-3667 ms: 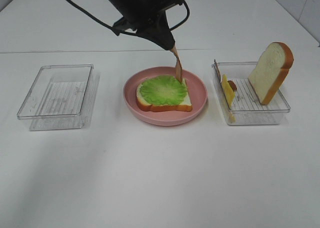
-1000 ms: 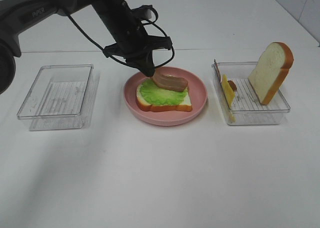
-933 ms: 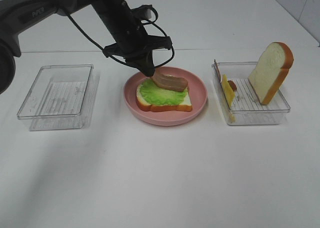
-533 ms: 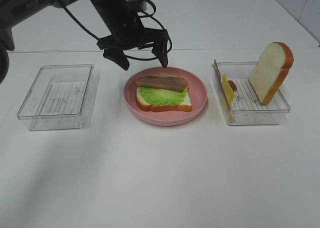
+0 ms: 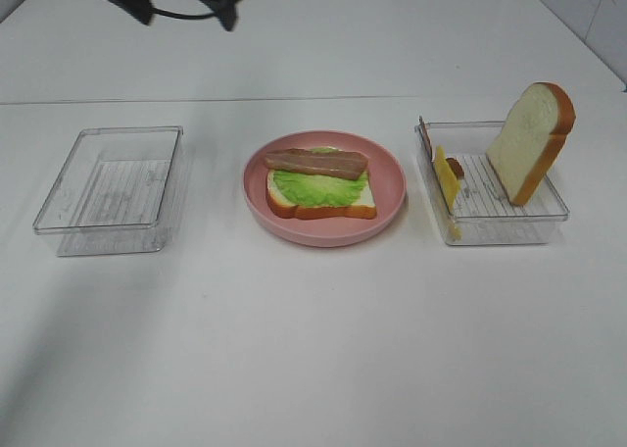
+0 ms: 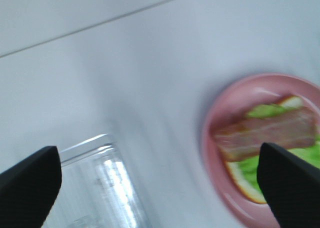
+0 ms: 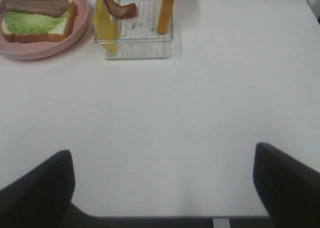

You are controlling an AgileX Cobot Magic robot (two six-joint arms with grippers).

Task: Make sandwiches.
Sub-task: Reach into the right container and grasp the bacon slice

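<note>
On the pink plate (image 5: 388, 177) lies a half-built sandwich: a bread slice (image 5: 355, 204), a green lettuce leaf (image 5: 318, 185) and one brown bacon strip (image 5: 315, 162) flat on top. The left wrist view shows the same bacon strip (image 6: 267, 134), blurred. My left gripper (image 5: 186, 20) is open and empty, high above the table's back left, well away from the plate. My right gripper (image 7: 161, 153) is open and empty over bare table, near the front edge. It does not show in the exterior view.
A clear tray (image 5: 495, 222) right of the plate holds an upright bread slice (image 5: 530, 140), a yellow cheese slice (image 5: 447, 180) and another bacon strip (image 7: 117, 7). An empty clear tray (image 5: 110, 190) stands left of the plate.
My left gripper opened and let the bacon strip go onto the lettuce. It then lifted away to the back left. The right gripper stayed put.
</note>
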